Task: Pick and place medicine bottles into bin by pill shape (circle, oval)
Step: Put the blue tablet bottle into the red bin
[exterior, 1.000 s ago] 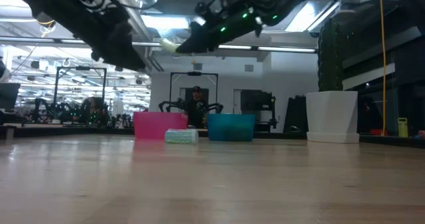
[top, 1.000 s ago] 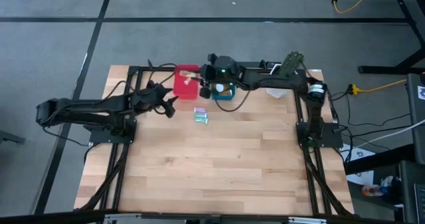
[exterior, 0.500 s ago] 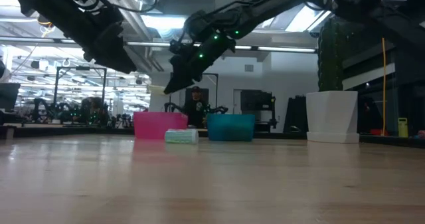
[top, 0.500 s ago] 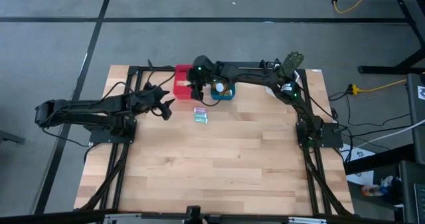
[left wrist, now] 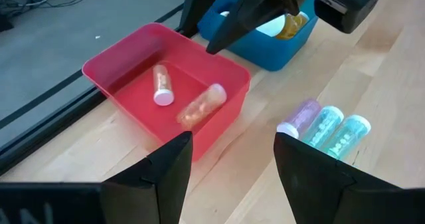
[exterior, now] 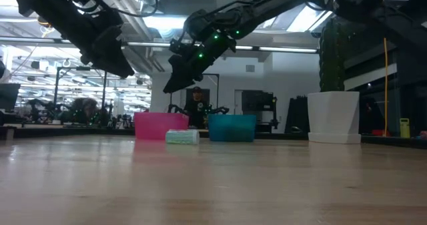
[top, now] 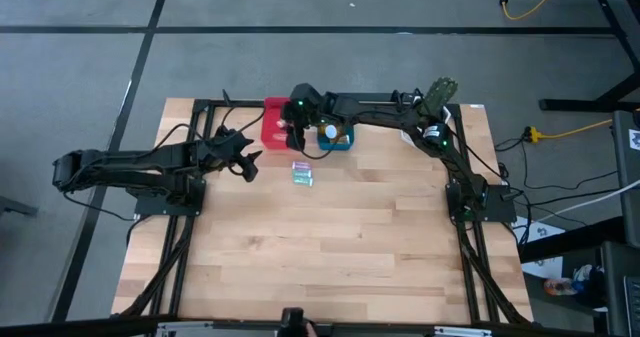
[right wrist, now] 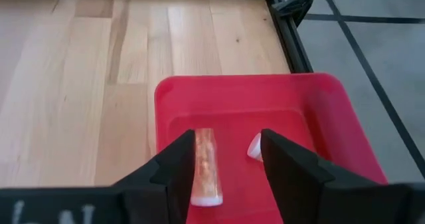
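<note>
Pink bin [exterior: 161, 125], teal bin [exterior: 231, 127], small bottles [exterior: 181, 137] between, on table [exterior: 213, 181].

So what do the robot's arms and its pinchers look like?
Both arms are dark, nearly black, made of slim jointed links with black cables running along them. The right arm has small green lights glowing near its wrist. The left gripper and the right gripper each have two flat, dark, wedge-shaped fingers.
</note>
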You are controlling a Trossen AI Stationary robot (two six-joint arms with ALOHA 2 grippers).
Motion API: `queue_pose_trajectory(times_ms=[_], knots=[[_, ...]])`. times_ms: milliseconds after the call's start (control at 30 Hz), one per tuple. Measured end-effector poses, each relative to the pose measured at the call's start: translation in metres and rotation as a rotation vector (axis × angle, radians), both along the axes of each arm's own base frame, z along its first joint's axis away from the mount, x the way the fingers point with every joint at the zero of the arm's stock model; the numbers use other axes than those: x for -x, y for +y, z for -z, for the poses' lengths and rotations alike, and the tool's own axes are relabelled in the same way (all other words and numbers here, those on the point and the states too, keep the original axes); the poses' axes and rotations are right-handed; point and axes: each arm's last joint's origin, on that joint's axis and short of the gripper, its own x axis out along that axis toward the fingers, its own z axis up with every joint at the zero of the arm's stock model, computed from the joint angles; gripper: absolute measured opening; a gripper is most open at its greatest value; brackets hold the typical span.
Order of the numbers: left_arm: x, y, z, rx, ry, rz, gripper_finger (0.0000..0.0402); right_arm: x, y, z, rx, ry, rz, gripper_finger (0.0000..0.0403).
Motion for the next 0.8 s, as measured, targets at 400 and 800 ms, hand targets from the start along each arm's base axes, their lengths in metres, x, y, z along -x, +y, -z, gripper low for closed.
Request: queue_pose_trajectory(times_ms=[400, 800], knots=[[0.001, 0.0, 0.001, 0.007, 0.011, -0.001, 0.0206, 0.049, 0.022, -0.052, -0.14, 0.228, 0.043, 0.0179], [-0.006, -0.007, 0.005, 0.201, -0.027, 0.225, 0.0206, 0.103, 0.071, -0.091, -0.264, 0.525, 0.006, 0.0179]])
